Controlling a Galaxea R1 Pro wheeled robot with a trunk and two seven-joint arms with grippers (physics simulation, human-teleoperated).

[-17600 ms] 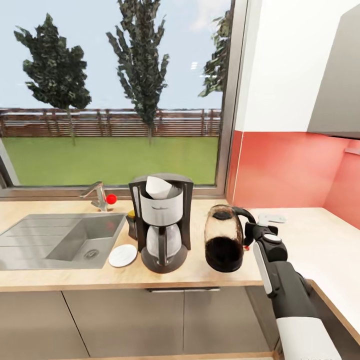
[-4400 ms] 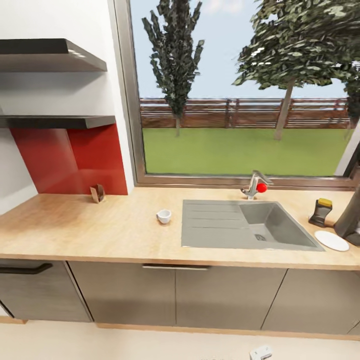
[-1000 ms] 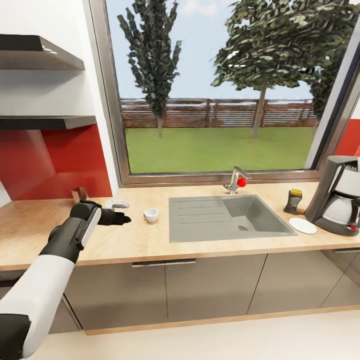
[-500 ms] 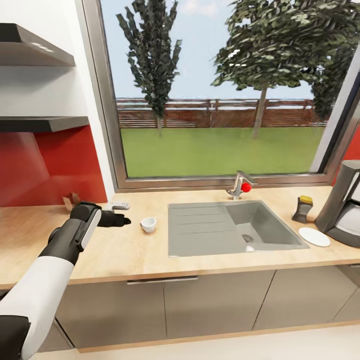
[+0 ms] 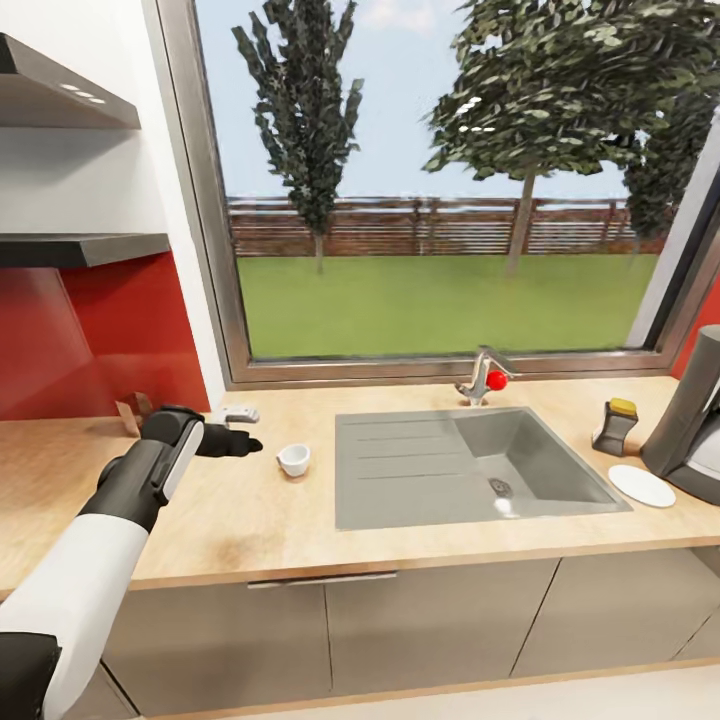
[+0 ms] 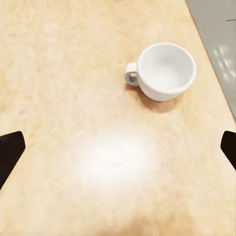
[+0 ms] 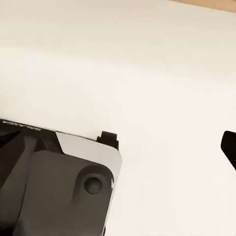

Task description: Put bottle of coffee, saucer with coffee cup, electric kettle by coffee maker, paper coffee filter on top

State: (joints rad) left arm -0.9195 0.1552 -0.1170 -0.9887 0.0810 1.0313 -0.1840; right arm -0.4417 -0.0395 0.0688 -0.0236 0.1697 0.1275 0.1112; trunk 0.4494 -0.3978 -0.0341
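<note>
Comparing with the frame half a second before, we note that the whole head view has shifted slightly; the camera moved, not the objects. Our left gripper point(image 5: 240, 444) hangs over the counter point(image 5: 250, 520), pointing toward the cup point(image 5: 293, 459), with a small gap between them as before. In the left wrist view its dark fingertips point(image 6: 10, 152) sit at the opposite edges of the frame, so the jaws are spread wide, and the cup point(image 6: 164, 72) stands upright and empty beyond them, just beside the sink point(image 5: 460, 470). The saucer point(image 5: 642, 485) lies near the coffee maker point(image 5: 695, 420) at the far end of the counter. We cannot tell the right gripper's state from its wrist view.
</note>
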